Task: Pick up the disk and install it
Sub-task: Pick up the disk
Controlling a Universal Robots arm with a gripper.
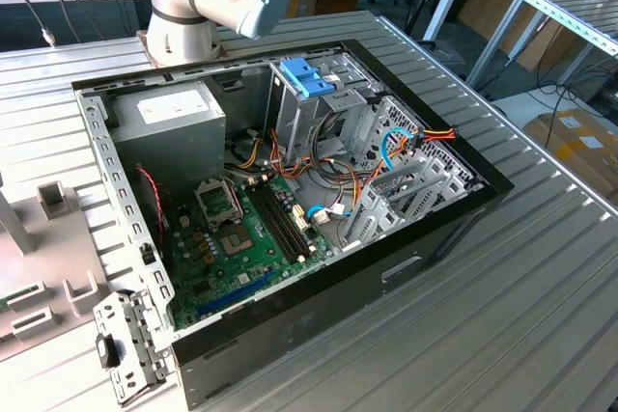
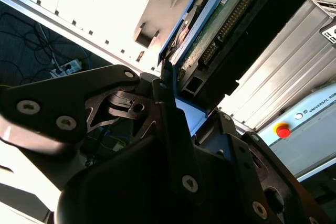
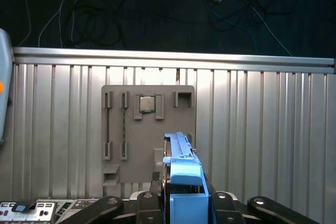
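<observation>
The gripper was clamped on the disk, gripping it across its two broad faces through a blue carrier. The disk was held in the air, on edge above a grey plate on the ribbed table. Its long axis ran straight out from the fingers, away from the wrist. Its green circuit-board face was turned toward the second wrist view, while the first wrist view saw only its thin edge. The step in hand looked like the carry to the computer case. It would go best with the grip firm and square. The long axis should be lined up with the bay by the blue latch, at about twelve o'clock in the case. The disk should also stay clear of the cables at about two o'clock.
</observation>
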